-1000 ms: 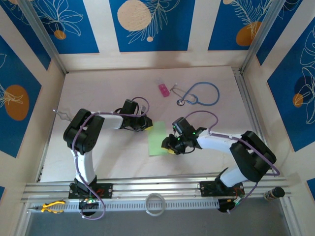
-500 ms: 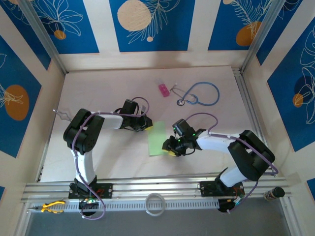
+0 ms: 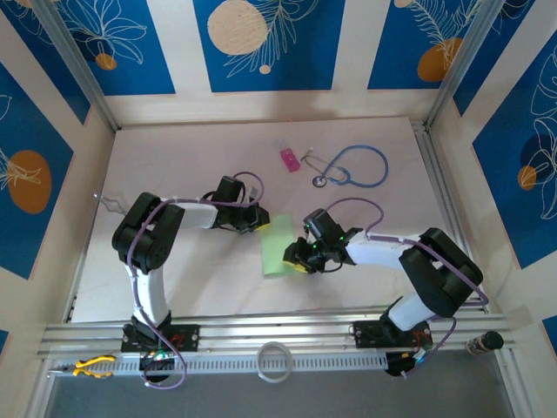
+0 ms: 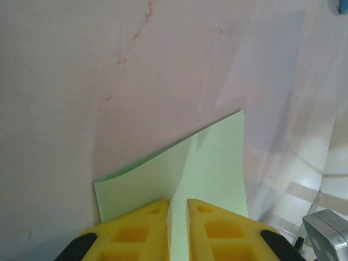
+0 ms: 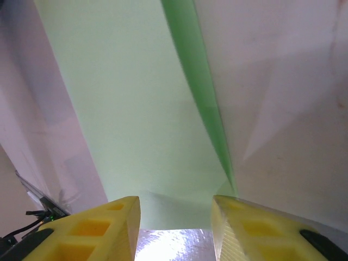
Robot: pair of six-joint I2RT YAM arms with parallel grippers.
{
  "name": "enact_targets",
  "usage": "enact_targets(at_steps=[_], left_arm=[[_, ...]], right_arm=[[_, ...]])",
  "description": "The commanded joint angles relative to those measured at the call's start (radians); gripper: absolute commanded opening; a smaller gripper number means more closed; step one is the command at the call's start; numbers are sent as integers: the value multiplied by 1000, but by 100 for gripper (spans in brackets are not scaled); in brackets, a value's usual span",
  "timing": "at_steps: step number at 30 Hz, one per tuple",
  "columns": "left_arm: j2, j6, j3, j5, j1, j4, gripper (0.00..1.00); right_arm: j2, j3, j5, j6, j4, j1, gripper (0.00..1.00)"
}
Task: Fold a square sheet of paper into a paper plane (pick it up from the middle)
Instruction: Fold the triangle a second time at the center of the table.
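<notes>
The square sheet of paper (image 3: 278, 247) is light green and lies folded over on the pale table, a raised flap along one side. My left gripper (image 3: 257, 223) is at its far left corner. In the left wrist view the yellow fingers (image 4: 147, 223) are slightly apart over the sheet (image 4: 209, 163), so my left gripper (image 4: 178, 204) is not shut on it. My right gripper (image 3: 299, 259) sits at the sheet's right edge. It (image 5: 175, 204) is open, with the sheet's (image 5: 136, 109) near edge between its fingers. The paper plane is out of view.
A small pink block (image 3: 289, 158) and a blue stethoscope (image 3: 355, 165) lie at the back of the table. Past the metal rail at the near edge lie a white ring (image 3: 275, 361) and yellow pliers (image 3: 91, 367). Aluminium posts frame the table's sides.
My right gripper has crept a little to the left, at the sheet's right edge. The left gripper has kept its place.
</notes>
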Motion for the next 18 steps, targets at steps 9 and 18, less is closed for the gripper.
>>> enact_targets(at_steps=[9,18], left_arm=[[33,-5,-15,-22,9,-54,17],[35,-7,-17,-24,9,-54,17]], right_arm=[[-7,73,1,-61,-89,-22,42],[-80,-35,9,3,-113,2,43]])
